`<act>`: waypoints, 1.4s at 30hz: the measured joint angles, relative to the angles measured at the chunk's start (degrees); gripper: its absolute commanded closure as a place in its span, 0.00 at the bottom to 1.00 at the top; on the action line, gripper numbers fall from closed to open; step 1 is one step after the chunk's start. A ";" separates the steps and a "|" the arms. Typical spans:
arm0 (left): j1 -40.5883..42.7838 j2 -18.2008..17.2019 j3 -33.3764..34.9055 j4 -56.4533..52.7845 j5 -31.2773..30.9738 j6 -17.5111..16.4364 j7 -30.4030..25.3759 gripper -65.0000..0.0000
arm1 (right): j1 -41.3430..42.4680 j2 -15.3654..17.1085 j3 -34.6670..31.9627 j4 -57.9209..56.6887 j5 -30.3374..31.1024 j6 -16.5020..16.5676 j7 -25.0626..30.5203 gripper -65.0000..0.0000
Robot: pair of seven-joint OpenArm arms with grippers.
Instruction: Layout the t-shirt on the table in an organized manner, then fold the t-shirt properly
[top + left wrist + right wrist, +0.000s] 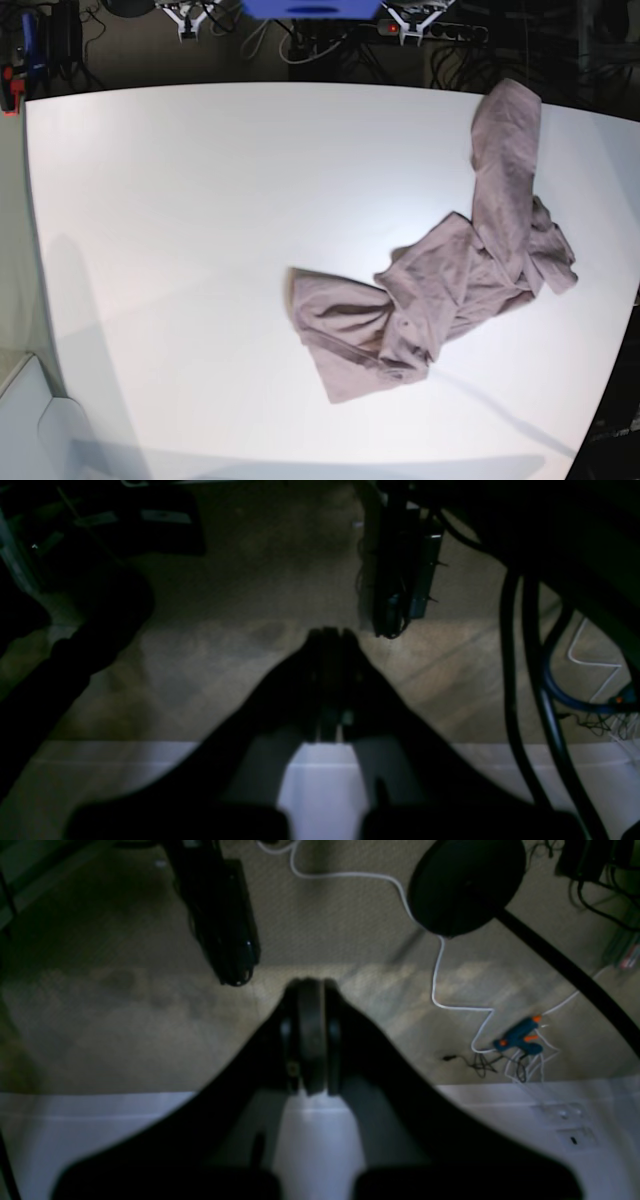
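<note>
Shirt [450, 285] lies bunched on the table [180, 200] — thin, limp, light; pinch a hem corner or shoulder seam. Left gripper [330, 632] and right gripper [310, 985] both closed, empty.

Base view overhead above the table [180, 200], both wrist views down past its edge at floor

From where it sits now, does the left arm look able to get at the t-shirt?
Probably yes. The t-shirt lies crumpled on the left arm's side of the table with nothing on or around it. The left hand, shut, hangs over the floor beyond the table edge, so it must first swing in.
</note>
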 measured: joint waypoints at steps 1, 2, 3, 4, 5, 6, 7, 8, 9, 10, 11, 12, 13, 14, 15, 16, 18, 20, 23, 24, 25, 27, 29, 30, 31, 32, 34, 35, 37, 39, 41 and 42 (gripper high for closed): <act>0.00 -0.02 0.00 0.00 0.00 0.00 0.00 1.00 | 0.02 0.00 0.00 0.00 0.00 0.00 -0.02 1.00; 0.00 -0.04 0.00 0.00 0.02 0.00 0.00 1.00 | 0.02 0.00 0.00 0.00 0.00 0.00 -0.02 1.00; 0.00 -0.11 0.00 0.00 0.00 0.00 0.00 1.00 | 0.00 0.00 0.00 0.00 0.00 0.00 -0.02 1.00; 0.00 -0.20 0.02 0.00 0.00 0.00 0.00 1.00 | -0.02 0.00 0.02 0.00 0.00 0.00 -0.02 1.00; 0.02 -0.50 0.04 0.00 0.00 -0.02 0.02 1.00 | -0.02 0.00 0.20 0.00 0.00 -0.02 -0.02 1.00; 0.00 -0.85 0.04 0.00 0.00 0.00 0.02 1.00 | -0.02 0.00 0.28 0.00 0.00 -0.02 -0.02 1.00; -0.02 -1.40 0.04 0.00 0.00 0.00 0.00 1.00 | -0.02 0.00 0.28 0.00 0.00 -0.02 -0.02 1.00; -0.13 -2.08 0.04 0.00 0.00 0.00 0.00 1.00 | -0.02 0.00 0.28 0.00 0.00 -0.04 -0.02 1.00; -0.13 -2.54 0.02 0.00 0.02 0.17 0.00 1.00 | 0.00 0.02 0.28 0.00 0.00 -0.04 0.00 1.00; -0.44 -2.84 0.02 0.00 0.02 0.35 0.04 1.00 | 0.00 0.02 0.28 0.00 0.00 -0.07 -0.02 1.00; -0.63 -2.86 0.02 0.00 0.00 0.46 0.26 1.00 | -0.02 0.00 0.28 0.00 0.00 -0.07 -0.02 1.00; -0.92 -2.75 0.02 0.00 0.02 0.44 0.26 1.00 | -0.02 0.00 0.28 0.00 0.00 -0.07 -0.02 1.00; -1.20 -2.47 0.02 0.02 0.02 0.44 0.17 1.00 | -0.04 -0.02 0.28 0.00 0.00 -0.07 -0.02 1.00; -1.44 -2.27 0.04 0.07 0.02 0.44 0.17 1.00 | -0.07 -0.02 0.39 0.00 0.00 -0.07 -0.02 1.00; -1.57 -2.05 0.04 0.11 0.02 0.42 -0.04 1.00 | -0.07 -0.02 0.39 0.00 0.00 -0.07 -0.02 1.00; -1.60 -1.99 0.04 0.15 0.02 0.42 -0.02 1.00 | -0.07 -0.02 0.39 0.00 0.00 -0.07 -0.02 1.00; -1.55 -2.03 0.04 0.15 0.00 0.42 0.00 1.00 | -0.07 -0.02 0.39 0.00 0.00 -0.17 -0.02 1.00; -1.40 -2.05 0.04 0.09 0.00 0.42 0.02 1.00 | -0.20 -0.02 0.39 0.02 0.00 -0.20 0.00 1.00; -1.40 -2.01 0.04 0.04 0.02 0.42 0.22 1.00 | -0.44 -0.07 0.39 -0.11 0.00 -0.20 -0.02 1.00; -1.44 -2.01 0.04 0.07 0.02 0.42 0.20 1.00 | -0.57 -0.07 0.39 -0.11 0.00 -0.20 0.00 1.00; -1.51 -2.01 0.04 0.07 0.00 0.42 0.20 1.00 | -0.61 -0.04 0.39 -0.13 0.00 -0.20 -0.04 1.00; -1.55 -2.01 0.04 0.11 0.00 0.42 0.20 1.00 | -0.66 0.02 0.39 -0.15 0.00 -0.22 -0.02 1.00; -1.51 -2.08 0.04 0.09 0.00 0.42 0.22 1.00 | -0.63 -0.02 0.39 -0.15 0.00 -0.22 -0.02 1.00; -1.44 -2.10 0.04 0.09 0.00 0.42 0.22 1.00 | -0.63 -0.04 0.39 -0.15 0.00 -0.22 -0.02 1.00; -1.44 -2.10 0.04 0.09 0.02 0.42 0.22 1.00 | -0.63 -0.04 0.39 -0.15 0.00 -0.22 -0.02 1.00; -1.44 -2.10 0.04 0.09 0.02 0.42 0.20 1.00 | -0.66 -0.04 0.39 -0.15 0.00 -0.22 -0.02 1.00; -1.44 -2.08 0.04 0.09 0.02 0.39 0.20 1.00 | -0.76 -0.04 0.39 -0.15 0.02 -0.22 -0.24 1.00; -1.44 -2.08 0.04 0.09 0.02 0.42 0.17 1.00 | -0.94 -0.04 0.39 0.07 0.02 -0.24 -0.87 1.00; -1.60 -2.08 0.04 0.09 0.02 0.42 0.20 1.00 | -1.16 -0.17 0.52 0.00 0.02 -0.24 -1.40 1.00; -1.77 -2.08 0.04 0.09 0.02 0.42 0.20 1.00 | -1.36 -0.28 0.50 0.00 0.02 -0.22 -1.51 1.00; -1.88 -2.08 0.04 0.11 0.00 0.39 0.20 1.00 | -1.33 -0.31 0.48 0.00 0.02 -0.22 -1.55 1.00; -1.88 -2.08 0.04 0.11 0.02 0.39 0.20 1.00 | -1.31 -0.28 0.28 0.00 0.02 -0.22 -1.53 1.00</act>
